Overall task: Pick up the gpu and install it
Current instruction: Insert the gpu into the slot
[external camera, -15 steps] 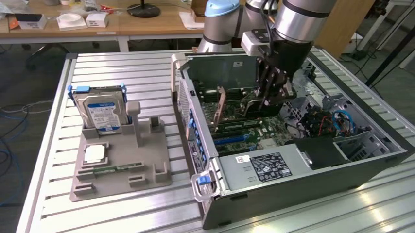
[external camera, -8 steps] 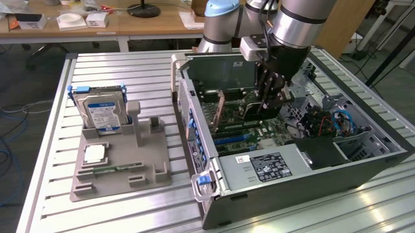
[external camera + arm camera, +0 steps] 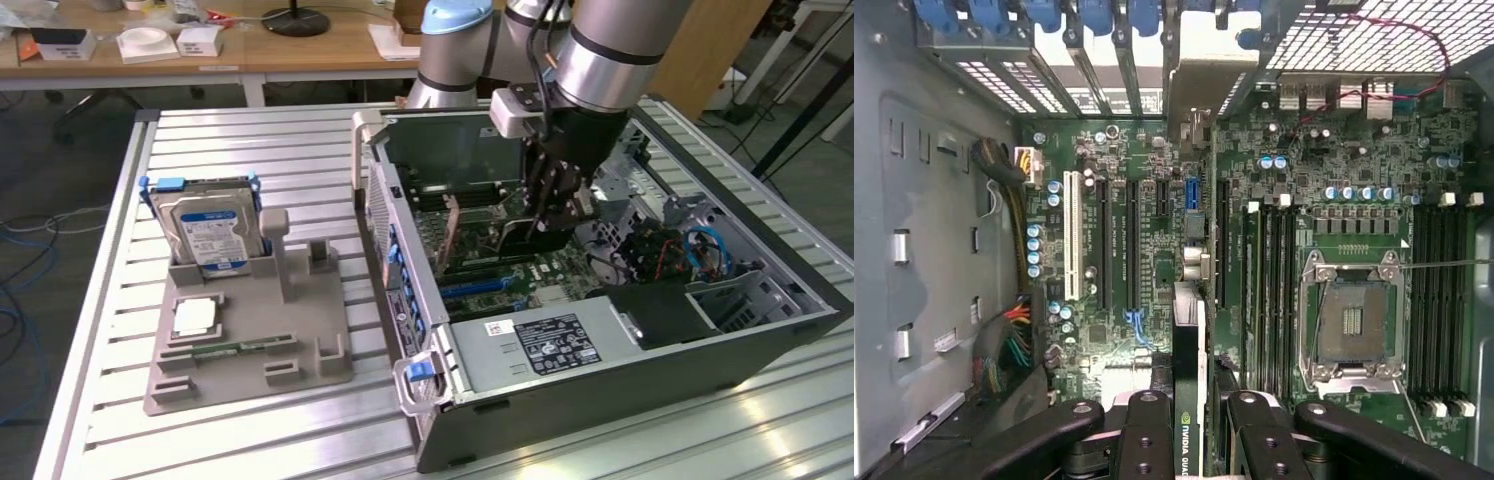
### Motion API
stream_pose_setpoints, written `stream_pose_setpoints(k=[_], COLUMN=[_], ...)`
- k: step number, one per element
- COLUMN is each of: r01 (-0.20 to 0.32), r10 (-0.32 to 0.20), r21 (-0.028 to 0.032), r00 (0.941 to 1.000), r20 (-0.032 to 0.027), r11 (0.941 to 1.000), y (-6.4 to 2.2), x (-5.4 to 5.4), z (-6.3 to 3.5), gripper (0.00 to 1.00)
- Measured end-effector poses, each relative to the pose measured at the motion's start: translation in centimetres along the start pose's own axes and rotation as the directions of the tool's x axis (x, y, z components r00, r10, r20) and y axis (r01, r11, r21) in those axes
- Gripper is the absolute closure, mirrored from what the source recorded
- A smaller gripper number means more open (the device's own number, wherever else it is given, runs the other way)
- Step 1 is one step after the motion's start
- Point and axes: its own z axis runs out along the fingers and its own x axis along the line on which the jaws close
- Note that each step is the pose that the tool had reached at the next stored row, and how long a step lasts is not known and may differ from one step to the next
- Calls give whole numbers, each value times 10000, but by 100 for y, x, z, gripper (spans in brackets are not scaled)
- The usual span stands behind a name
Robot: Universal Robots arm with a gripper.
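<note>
My gripper (image 3: 547,215) reaches down into the open computer case (image 3: 441,440) and is shut on the gpu (image 3: 514,232). The wrist view shows the gpu (image 3: 1189,400) edge-on, a thin black card with a green-lettered label, clamped between my two black fingers (image 3: 1144,440). It stands on edge over the green motherboard (image 3: 1144,150), running along the expansion slots toward the case's rear openings. Its silver bracket end (image 3: 1199,80) lies at the rear wall. Whether its edge sits in a slot I cannot tell.
On the exterior view's left, a grey holder (image 3: 307,310) carries a blue-labelled hard drive (image 3: 207,230) and a green memory stick (image 3: 240,347). Inside the case are a power supply (image 3: 547,340), the processor socket (image 3: 1351,320), bundled cables (image 3: 1004,350) and the drive cage (image 3: 727,300).
</note>
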Motion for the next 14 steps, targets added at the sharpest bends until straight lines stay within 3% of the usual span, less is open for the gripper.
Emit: stream_pose_setpoints(k=[14], r01=[0], r10=[0], r21=[0], r00=[10000], r20=[0], r11=[10000], y=[32], x=[4], z=[135], gripper=[74])
